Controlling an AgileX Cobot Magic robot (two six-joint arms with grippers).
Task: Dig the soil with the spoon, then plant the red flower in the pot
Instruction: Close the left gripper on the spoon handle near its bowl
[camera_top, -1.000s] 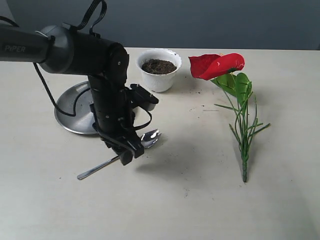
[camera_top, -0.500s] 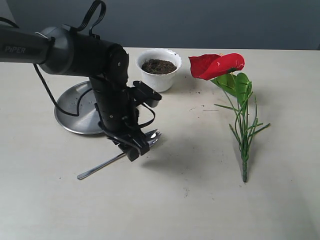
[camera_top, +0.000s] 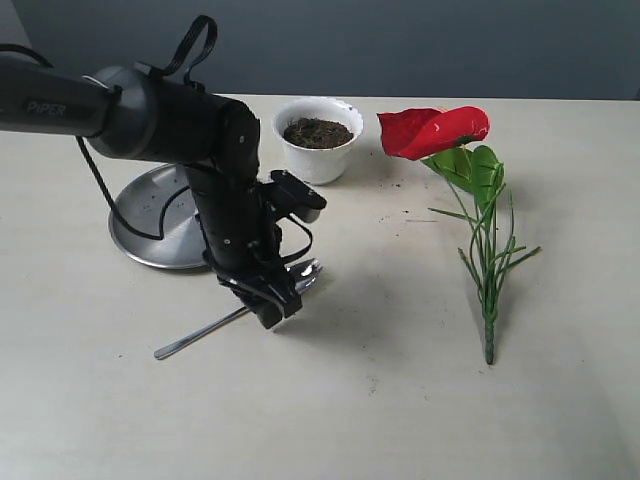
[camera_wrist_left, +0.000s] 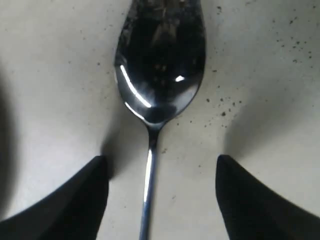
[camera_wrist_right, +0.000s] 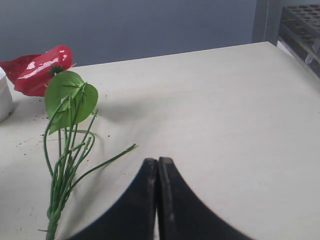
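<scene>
The spoon (camera_top: 197, 337) lies flat on the table, its bowl (camera_wrist_left: 160, 65) dusted with dark crumbs. My left gripper (camera_top: 278, 300) hangs low over it, open. Its two black fingers straddle the thin handle just behind the bowl without touching it (camera_wrist_left: 161, 165). The white pot (camera_top: 318, 150) stands behind, filled with dark soil (camera_top: 317, 132). To the right the red flower (camera_top: 435, 130) lies on its side, with its stem pointing toward the front edge. My right gripper (camera_wrist_right: 158, 162) is shut and empty over bare table beside the flower (camera_wrist_right: 42, 70); the exterior view does not show it.
A round steel plate (camera_top: 165, 250) sits to the left, behind the left arm, with the arm's cable looping over it. Soil crumbs dot the table around the pot. A dark rack (camera_wrist_right: 302, 25) stands beyond the table's far corner in the right wrist view.
The left arm has shifted slightly to the right along the spoon, toward its bowl, with the jaws staying open. The spoon, pot and flower have not moved.
</scene>
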